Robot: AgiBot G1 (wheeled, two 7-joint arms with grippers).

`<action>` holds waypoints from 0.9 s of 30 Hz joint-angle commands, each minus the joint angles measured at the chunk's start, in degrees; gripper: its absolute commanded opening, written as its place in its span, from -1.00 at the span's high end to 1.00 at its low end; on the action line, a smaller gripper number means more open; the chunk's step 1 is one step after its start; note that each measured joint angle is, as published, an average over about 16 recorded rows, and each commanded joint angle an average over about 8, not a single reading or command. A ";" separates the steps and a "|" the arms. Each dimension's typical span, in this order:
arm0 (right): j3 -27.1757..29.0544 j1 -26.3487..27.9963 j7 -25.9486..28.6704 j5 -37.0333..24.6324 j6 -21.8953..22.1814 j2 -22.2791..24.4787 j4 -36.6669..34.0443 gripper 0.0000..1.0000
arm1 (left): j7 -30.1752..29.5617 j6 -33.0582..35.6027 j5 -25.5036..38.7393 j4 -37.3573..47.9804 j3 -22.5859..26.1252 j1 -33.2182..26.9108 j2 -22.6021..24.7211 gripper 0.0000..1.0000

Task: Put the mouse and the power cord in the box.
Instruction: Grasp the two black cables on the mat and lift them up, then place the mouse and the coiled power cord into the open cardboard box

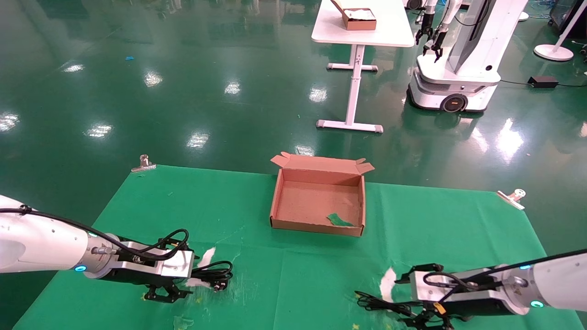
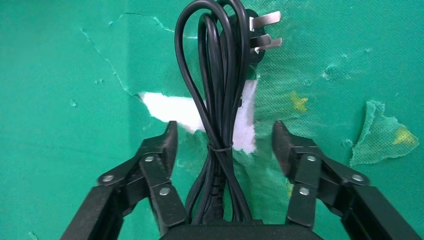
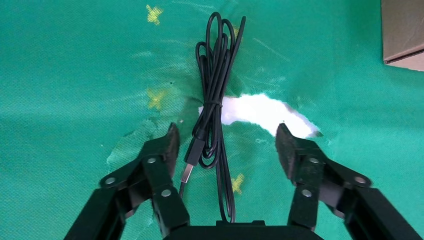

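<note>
**A:** From the head camera, what do you have in front of you?

**B:** You have the shallow brown cardboard box [image 1: 318,201] sitting open at the middle of the green cloth-covered table [image 1: 458,229], flaps out, holding only a green scrap [image 1: 339,220], so neither item is packed yet. Your left gripper [image 1: 166,293] hangs low at the near left, right by the thick black coiled power cord [image 1: 214,274]. Your right gripper [image 1: 426,321] hangs low at the near right over thin black cabling [image 1: 378,303]. Both sit well apart from the box, each arm apparently stationed over its own item.

**A:** And the left wrist camera?

**B:** Your left gripper [image 2: 223,145] is spread wide, holding nothing. The power cord [image 2: 216,100] runs straight down the gap between the fingers [image 2: 162,150], its tied waist level with the tips, touching neither. The chunky plug [image 2: 255,35] with its metal prongs lies beyond the tips, past a white tear in the cloth [image 2: 170,107]. It looks lined up for a pinch at the tie.

**A:** The right wrist camera?

**B:** Your right gripper [image 3: 225,145] is likewise spread and empty. The mouse's thin bundled cable [image 3: 212,100] lies between the fingers [image 3: 165,150], nearer one finger, its USB end [image 3: 187,172] just beside it. The small black mouse itself is hidden; the cable disappears beneath the gripper body. A corner of the box [image 3: 402,30] shows at the frame's edge.
</note>
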 commanded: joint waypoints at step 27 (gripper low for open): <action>0.26 0.11 0.15 0.40 -0.27 0.50 0.19 1.00 | -0.14 0.46 -0.27 -0.18 -0.16 0.04 -0.19 1.00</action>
